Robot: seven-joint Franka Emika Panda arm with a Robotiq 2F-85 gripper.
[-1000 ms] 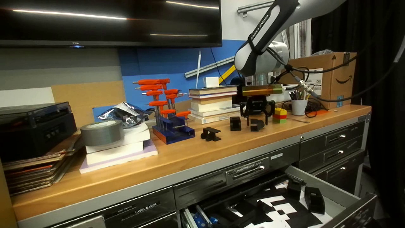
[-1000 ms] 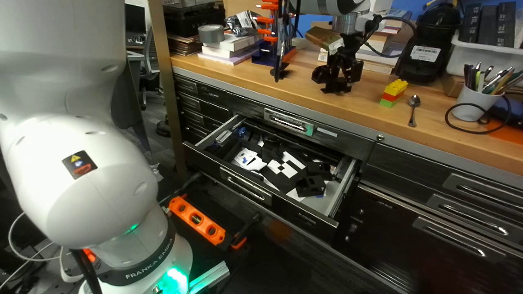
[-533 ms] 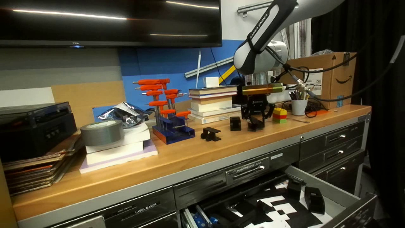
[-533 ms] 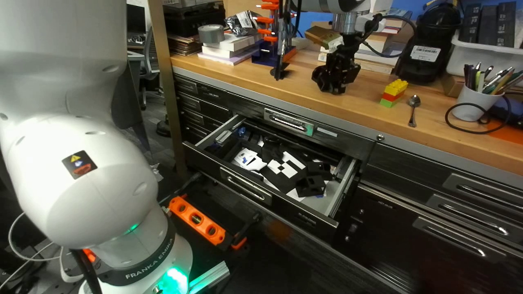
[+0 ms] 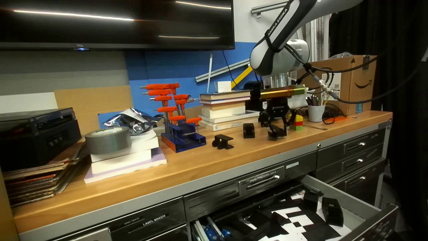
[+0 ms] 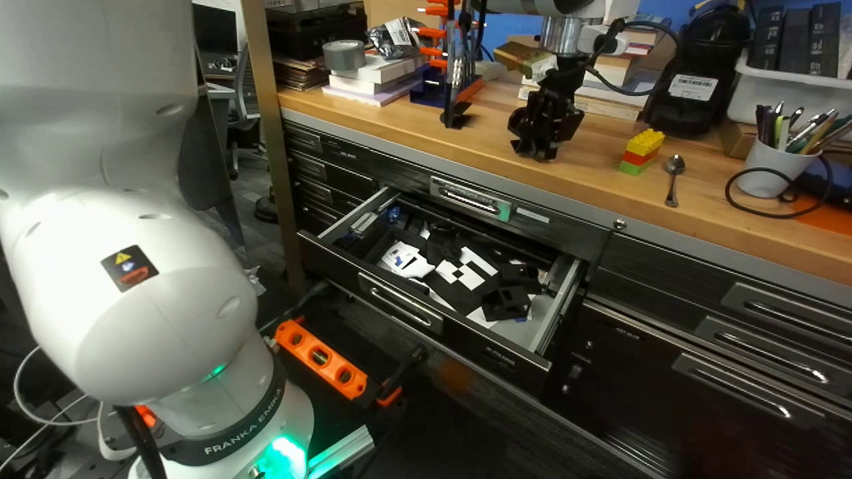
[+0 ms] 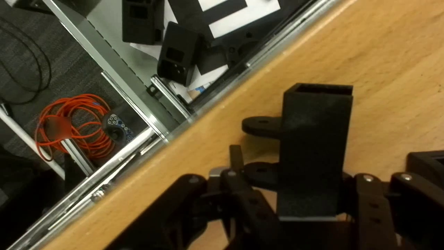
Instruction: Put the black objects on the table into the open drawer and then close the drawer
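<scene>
My gripper (image 5: 277,124) is shut on a black object (image 7: 315,146), a hollow block with two side lugs. The gripper also shows in an exterior view (image 6: 544,130) and in the wrist view (image 7: 291,170). The held piece is tilted at tabletop level; I cannot tell whether it touches the wood. A second black object (image 5: 248,130) stands left of the gripper on the table (image 5: 187,164). A third black object (image 5: 222,142) lies further left; cables partly cover it in an exterior view (image 6: 459,118). The drawer (image 6: 479,349) is open, with two black pieces (image 6: 506,303) inside at one end.
A toy-brick stack (image 6: 642,152), a spoon (image 6: 673,179) and a pen cup (image 6: 775,163) stand on one side of the gripper. Books (image 5: 225,110) are behind it. A hex-key stand (image 5: 183,134) is beside the third piece. The open drawer juts out below the table edge.
The gripper has closed from around the black piece onto it, and the piece has tilted. Gripper and piece have since shifted slightly together toward the table's front edge. The drawer is unchanged.
</scene>
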